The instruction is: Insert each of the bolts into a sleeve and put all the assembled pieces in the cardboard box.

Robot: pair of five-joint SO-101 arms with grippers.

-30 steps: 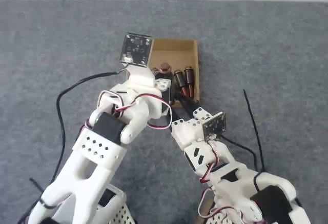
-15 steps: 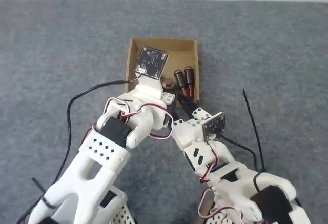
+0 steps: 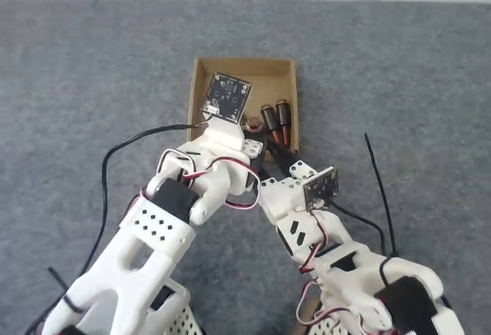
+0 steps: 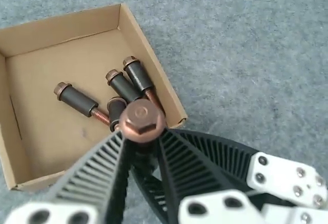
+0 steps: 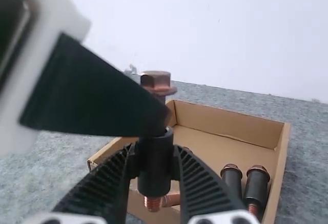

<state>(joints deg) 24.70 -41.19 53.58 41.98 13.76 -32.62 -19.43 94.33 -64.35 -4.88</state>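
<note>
left gripper grips upright copper hex-head bolt; right gripper grips its black cylindrical sleeve. both hang over the rim of the brown cardboard box.

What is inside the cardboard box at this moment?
At least three sleeved bolts lie inside the cardboard box. The held bolt and left hand cover one corner.

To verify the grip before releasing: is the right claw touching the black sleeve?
Touching. The right wrist view shows the right claw closed against both sides of the black sleeve, with no gap.
</note>
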